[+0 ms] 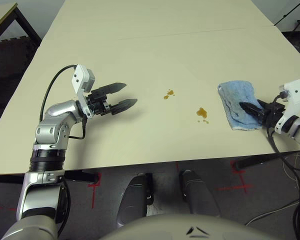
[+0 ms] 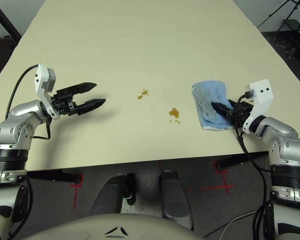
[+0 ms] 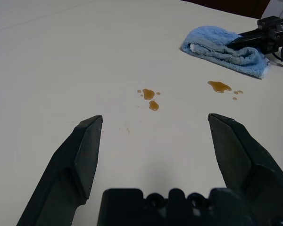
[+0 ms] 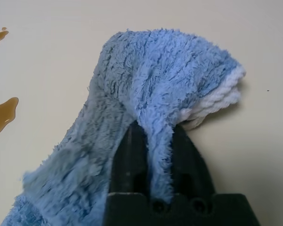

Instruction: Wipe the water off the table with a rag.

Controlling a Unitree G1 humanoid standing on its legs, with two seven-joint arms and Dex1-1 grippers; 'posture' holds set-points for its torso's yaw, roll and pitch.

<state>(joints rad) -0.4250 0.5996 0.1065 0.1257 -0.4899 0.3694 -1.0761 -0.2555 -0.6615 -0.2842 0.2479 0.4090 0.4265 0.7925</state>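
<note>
On the table (image 1: 155, 55), water (image 1: 202, 113) lies left of the rag (image 1: 236, 102).

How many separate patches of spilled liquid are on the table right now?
2. One water patch lies mid-table; the other is closer to the rag, with tiny droplets beside each. More could be hidden beneath the rag.

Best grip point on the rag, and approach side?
Probably the raised fold near the middle of the rag, approached from the robot's right along the table. The cloth is bunched into a ridge there, thin enough to pinch, and the right gripper already has its fingers closing on that ridge. That side also puts the water ahead for a leftward wipe.
</note>
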